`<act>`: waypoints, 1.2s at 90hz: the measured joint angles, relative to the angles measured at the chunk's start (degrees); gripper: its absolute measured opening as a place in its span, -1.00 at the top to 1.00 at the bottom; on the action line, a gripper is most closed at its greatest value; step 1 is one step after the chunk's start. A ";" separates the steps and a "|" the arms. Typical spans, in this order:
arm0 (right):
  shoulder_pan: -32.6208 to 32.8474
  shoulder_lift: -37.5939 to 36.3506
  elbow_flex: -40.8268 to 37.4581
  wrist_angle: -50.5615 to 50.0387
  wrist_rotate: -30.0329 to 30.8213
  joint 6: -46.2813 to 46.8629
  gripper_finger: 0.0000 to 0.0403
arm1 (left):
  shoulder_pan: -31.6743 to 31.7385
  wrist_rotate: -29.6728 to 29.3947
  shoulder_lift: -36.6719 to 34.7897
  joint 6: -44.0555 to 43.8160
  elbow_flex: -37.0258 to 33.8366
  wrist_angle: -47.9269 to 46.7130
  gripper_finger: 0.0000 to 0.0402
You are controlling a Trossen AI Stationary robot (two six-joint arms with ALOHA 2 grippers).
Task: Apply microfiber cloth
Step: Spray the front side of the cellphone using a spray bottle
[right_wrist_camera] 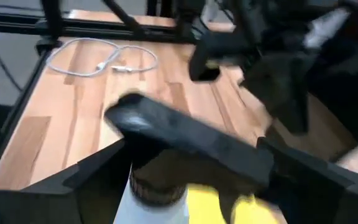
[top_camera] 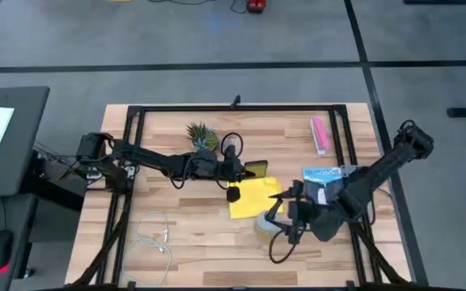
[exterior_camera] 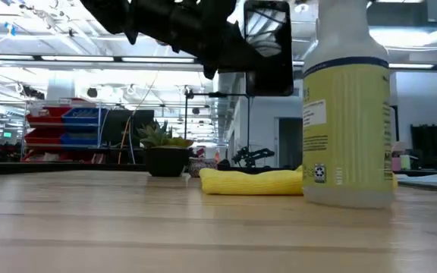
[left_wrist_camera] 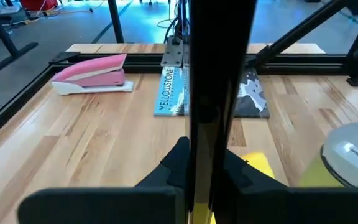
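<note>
Wooden planks top the table [top_camera: 192, 242], framed by black rails. On it, near the middle, the microfiber cloth [top_camera: 252, 196] lies as a yellow, rumpled square; in the low view it shows as a flat yellow fold [exterior_camera: 253, 181] just behind the spray bottle [exterior_camera: 347, 106]. The left gripper [top_camera: 241, 171] hangs above the cloth's far edge, clamped on a black smartphone [top_camera: 256, 169] held upright on edge between its 2 fingers. The right gripper [top_camera: 285, 212] sits at the cloth's right side, over the bottle's top; its fingers are apart. Farther back lie a pink stapler [top_camera: 319, 133], a Yellowstone book [top_camera: 322, 174] and a small potted plant [top_camera: 201, 135]. A white cable [top_camera: 154, 234] lies coiled near the front left.
</note>
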 joint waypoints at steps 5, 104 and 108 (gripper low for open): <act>1.41 0.00 -0.01 -2.39 2.04 4.23 -0.64 | -0.22 0.00 -0.01 0.15 0.00 -0.03 0.94; 4.66 19.45 8.46 -9.04 16.58 34.21 -0.36 | -0.81 -0.23 0.00 0.45 0.00 -1.56 0.94; 5.01 19.40 8.47 -9.66 16.56 34.21 -0.24 | -0.83 -0.24 -0.02 0.45 0.00 -1.53 0.94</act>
